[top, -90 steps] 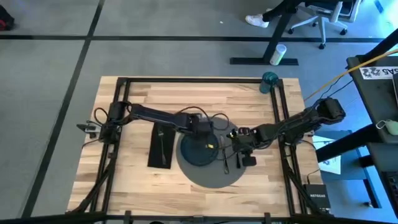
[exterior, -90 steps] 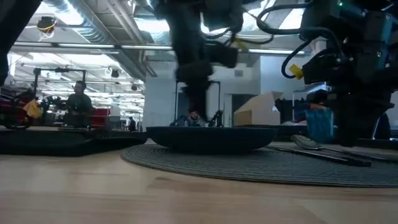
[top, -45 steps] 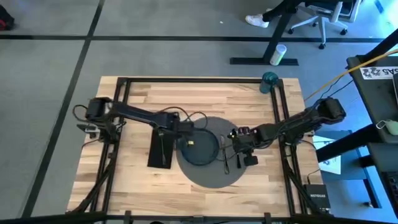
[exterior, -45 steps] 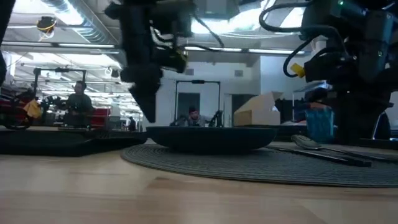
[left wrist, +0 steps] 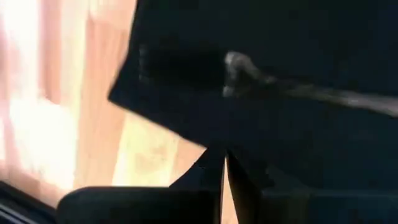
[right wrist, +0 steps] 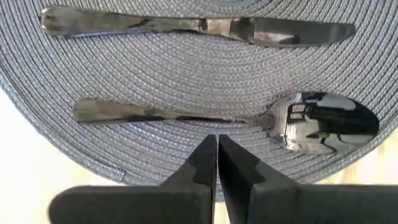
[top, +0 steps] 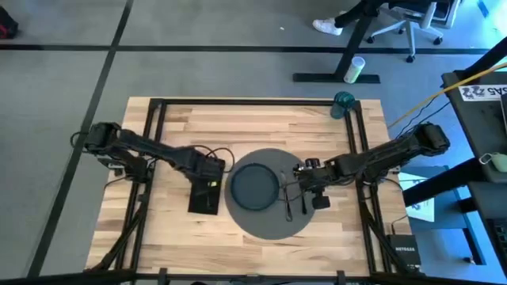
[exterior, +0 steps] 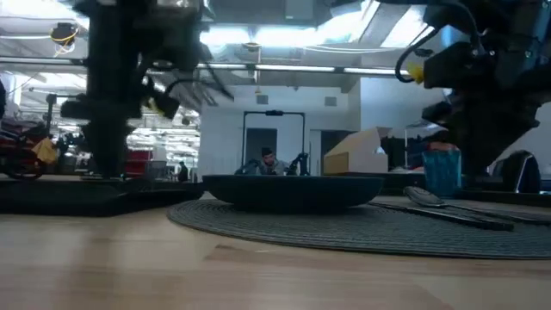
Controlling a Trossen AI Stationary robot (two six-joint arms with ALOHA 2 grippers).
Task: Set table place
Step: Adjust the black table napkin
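Two pincers are over the table (top: 253, 119). The left pincer (top: 207, 176) hangs above the black napkin (top: 204, 188), at nine o'clock of the plate (top: 254, 187); its fingers meet tip to tip in the left wrist view, closed on nothing. A fork (left wrist: 298, 92) lies on the napkin just beyond those tips. The right pincer (top: 310, 186) hovers at the three o'clock edge of the grey placemat (top: 269, 226), likewise closed and empty, with the spoon (right wrist: 236, 118) right ahead of its tips and the knife (right wrist: 199, 26) beyond that, both lying flat on the mat.

Moving outward, the plate sits left of the placemat's centre, and a teal cup (top: 343, 104) stands well apart at the table's one o'clock corner, by the black rail.

Judging by the layout, mat, plate, napkin and cutlery are already placed, while the cup still stands apart. The next move probably calls for the left arm to move down onto the napkin while the right arm stays put.

Writing: a box off the table at five o'clock bears white lettering, too small to read with confidence.
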